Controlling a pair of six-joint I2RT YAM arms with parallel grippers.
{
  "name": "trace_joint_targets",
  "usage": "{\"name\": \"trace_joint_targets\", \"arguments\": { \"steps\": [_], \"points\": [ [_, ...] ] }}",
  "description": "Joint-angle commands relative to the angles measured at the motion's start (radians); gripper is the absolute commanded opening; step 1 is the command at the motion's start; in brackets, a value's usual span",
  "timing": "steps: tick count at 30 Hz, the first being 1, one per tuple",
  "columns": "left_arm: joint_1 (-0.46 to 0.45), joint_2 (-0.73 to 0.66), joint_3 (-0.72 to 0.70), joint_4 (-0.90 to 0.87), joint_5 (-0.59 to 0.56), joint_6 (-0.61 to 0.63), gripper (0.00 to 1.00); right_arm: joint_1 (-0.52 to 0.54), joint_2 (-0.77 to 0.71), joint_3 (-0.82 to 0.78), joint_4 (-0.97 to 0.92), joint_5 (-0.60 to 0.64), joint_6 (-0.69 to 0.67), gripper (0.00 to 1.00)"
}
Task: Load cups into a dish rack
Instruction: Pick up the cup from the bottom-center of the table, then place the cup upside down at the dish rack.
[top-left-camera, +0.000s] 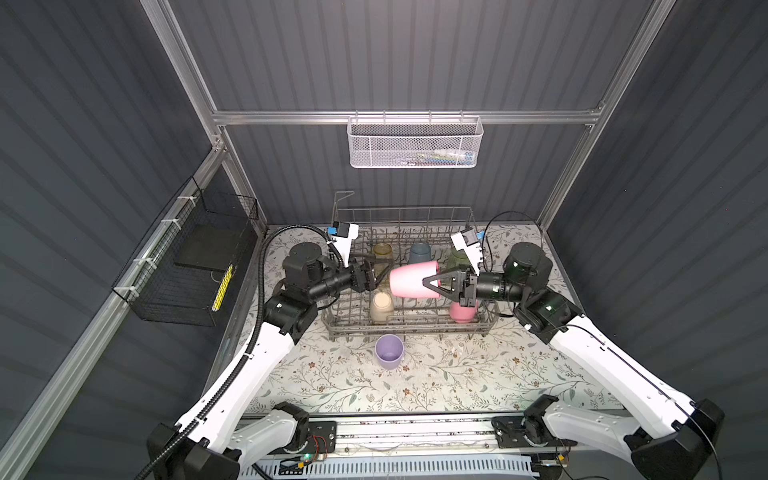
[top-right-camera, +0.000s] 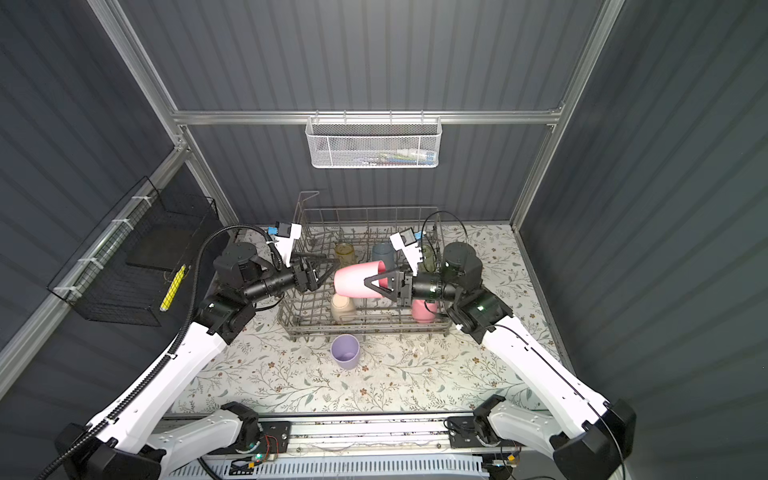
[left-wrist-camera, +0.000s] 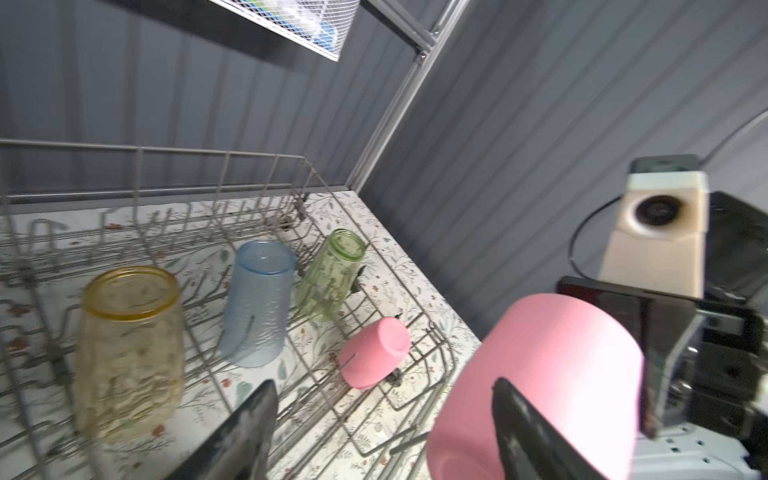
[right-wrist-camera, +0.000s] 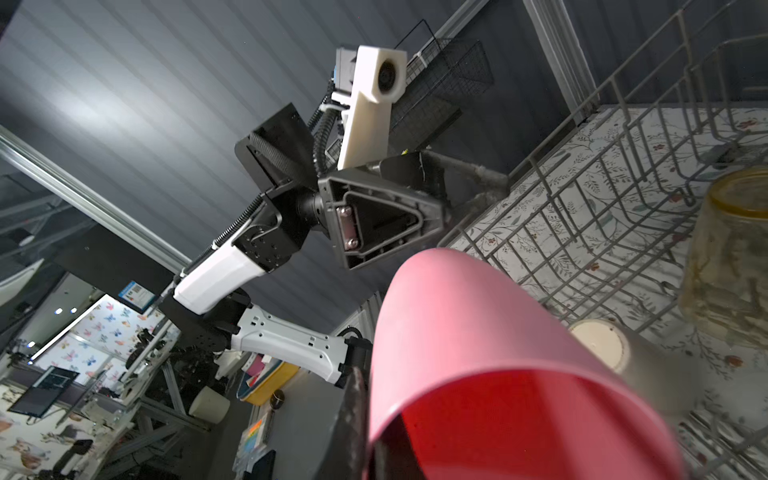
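My right gripper (top-left-camera: 429, 282) (right-wrist-camera: 370, 419) is shut on the rim of a pink cup (top-left-camera: 409, 280) (top-right-camera: 353, 279) (right-wrist-camera: 478, 332). One finger is inside the mouth, and the cup lies sideways above the grey wire dish rack (top-left-camera: 409, 329) (left-wrist-camera: 166, 149). At the cup's base my left gripper (top-left-camera: 380, 274) (left-wrist-camera: 382, 386) stands open, holding nothing. Upside down in the rack are an amber cup (left-wrist-camera: 129, 353), a blue one (left-wrist-camera: 257, 303), a green one (left-wrist-camera: 328, 278), a second pink one (left-wrist-camera: 374, 353) and a beige one (top-left-camera: 381, 305). A lilac cup (top-left-camera: 389, 351) stands upright on the table before the rack.
A white mesh basket (top-left-camera: 415, 143) hangs on the back wall above the rack. A black wire basket (top-left-camera: 187, 266) is fixed to the left wall. The floral table (top-left-camera: 457, 374) extends in front of the rack, between the two arms.
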Motion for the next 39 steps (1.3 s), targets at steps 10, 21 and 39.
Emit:
{"name": "trace_joint_targets", "arguments": {
  "steps": [10, 21, 39],
  "points": [
    [0.006, 0.029, -0.047, 0.245, 0.307, -0.075, 0.96, -0.037, 0.006, -0.044, 0.232, -0.059, 0.160, 0.00],
    [0.000, 0.102, -0.075, 0.417, 0.415, -0.186, 0.91, -0.036, 0.096, -0.084, 0.466, -0.112, 0.315, 0.00],
    [-0.031, 0.106, -0.093, 0.450, 0.455, -0.185, 0.79, -0.037, 0.147, -0.069, 0.558, -0.115, 0.372, 0.00]
  ]
}}
